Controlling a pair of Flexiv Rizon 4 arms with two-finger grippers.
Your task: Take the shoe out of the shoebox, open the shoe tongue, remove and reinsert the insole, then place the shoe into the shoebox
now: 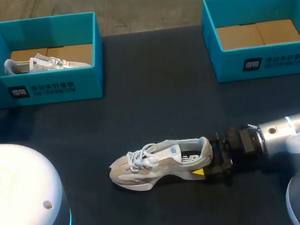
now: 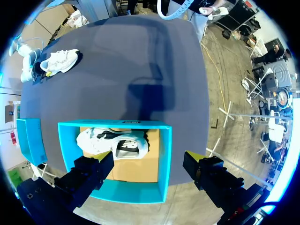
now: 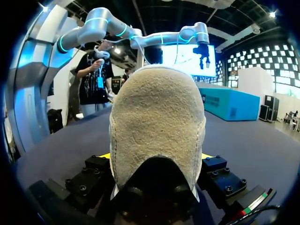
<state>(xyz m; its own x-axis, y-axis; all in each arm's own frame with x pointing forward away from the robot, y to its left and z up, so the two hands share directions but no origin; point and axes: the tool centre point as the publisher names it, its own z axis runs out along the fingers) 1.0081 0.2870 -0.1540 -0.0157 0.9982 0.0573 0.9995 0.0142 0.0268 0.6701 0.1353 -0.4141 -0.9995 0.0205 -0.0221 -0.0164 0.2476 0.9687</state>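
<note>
A beige and white shoe (image 1: 160, 162) stands on its sole on the dark table, toe to the left, also seen small in the left wrist view (image 2: 58, 61). My right gripper (image 1: 206, 155) straddles its heel. In the right wrist view the suede heel (image 3: 157, 126) fills the space between the fingers, and both press on its sides (image 3: 157, 157). The left shoebox (image 1: 57, 87) at the back left holds a second shoe (image 1: 44, 63). My left gripper (image 2: 149, 161) hangs open high above that box (image 2: 117, 124) and its shoe (image 2: 112, 143).
A second teal shoebox (image 1: 272, 61) stands at the back right, with only brown cardboard inside. Dark table surface lies between the two boxes and the shoe. My arms' white bases fill both front corners.
</note>
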